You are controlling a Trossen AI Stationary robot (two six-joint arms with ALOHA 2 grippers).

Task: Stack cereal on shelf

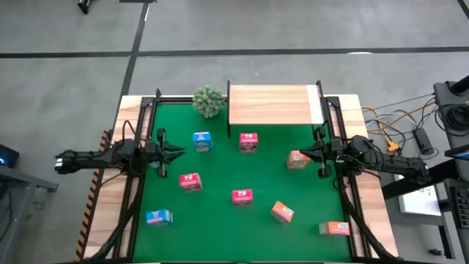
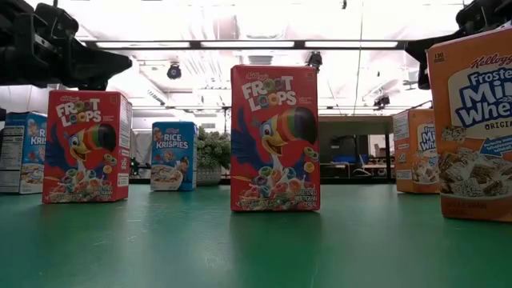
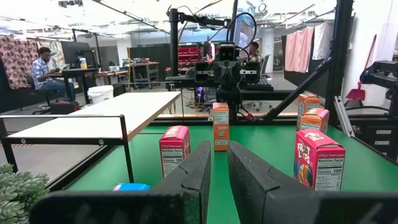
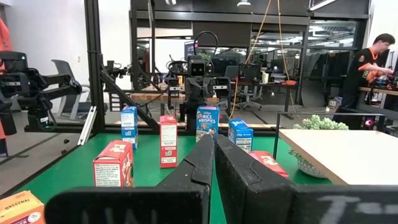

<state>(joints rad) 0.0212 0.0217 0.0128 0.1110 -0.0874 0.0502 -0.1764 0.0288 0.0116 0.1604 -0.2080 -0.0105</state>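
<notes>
Both pairs of fingers stand close together on nothing: the left gripper (image 1: 178, 152) hangs above the left edge of the green table (image 1: 220, 235), just short of the blue box (image 1: 201, 141), and the right gripper (image 1: 304, 153) hangs at the right edge, its tips just beside an orange box (image 1: 297, 160). Neither arm carries a load. The shelf (image 1: 272, 105) stands bare at the far side of the table, with the small plant (image 1: 209, 100) just to its left. Eight boxes of cereal are countable from above, all on the felt: a red box (image 1: 248, 141) near the shelf front, a red box (image 1: 190, 181) left of centre, a red box (image 1: 242, 196) at centre, a blue box (image 1: 158, 217) at near left, an orange box (image 1: 282, 212) lying askew, and an orange box (image 1: 334, 228) at near right. The other two are a blue box near the plant and an orange box beside the right gripper's tips. By my judgement the stacking has not begun; the step in hand is the approach to a first box. The next move calls for one gripper to part its fingers, come down over the box nearest it, and clamp it squarely across the narrow sides. The right arm looks best placed.
</notes>
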